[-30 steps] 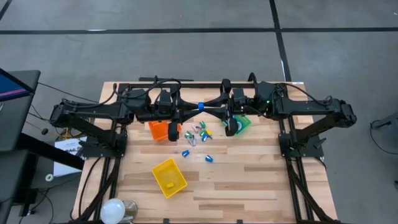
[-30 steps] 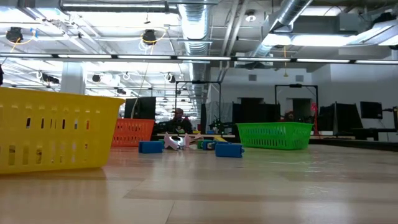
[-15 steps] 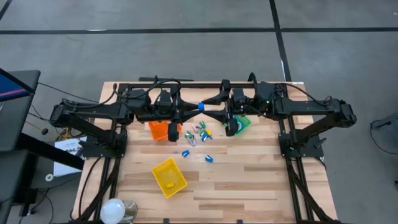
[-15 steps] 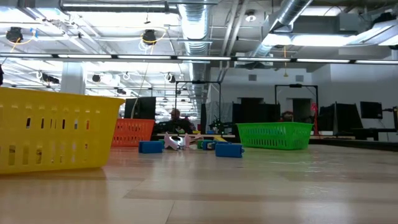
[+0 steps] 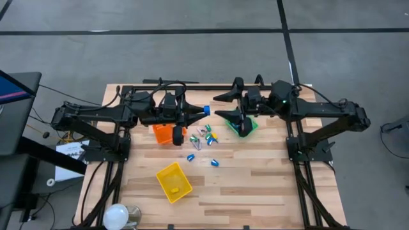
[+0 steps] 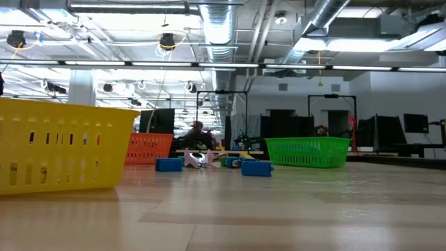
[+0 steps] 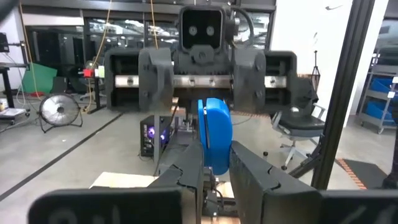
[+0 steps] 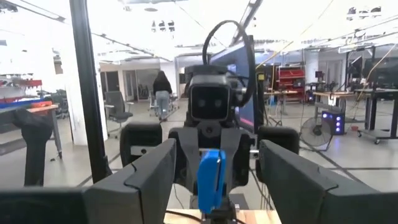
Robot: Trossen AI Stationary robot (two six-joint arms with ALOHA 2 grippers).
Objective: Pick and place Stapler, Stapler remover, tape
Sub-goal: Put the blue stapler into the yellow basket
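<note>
Blue stapler with a paler blue side face, between dark, near-black fingers [image 7: 186, 174]. Yellow bin [image 5: 174, 181] with slotted walls, orange bin [image 5: 162, 133], green bin [image 5: 245, 126] with slotted walls. Small blue pieces [image 5: 190, 156] and mixed blue, green, yellow bits [image 5: 207, 135] on the pale wood-plank table [image 5: 255, 185]. Both arms are black.

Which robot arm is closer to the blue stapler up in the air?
The left. Its tool is shut on the blue stapler, holding it above the table. The right tool faces it, open and drawn back a little, not touching.
</note>
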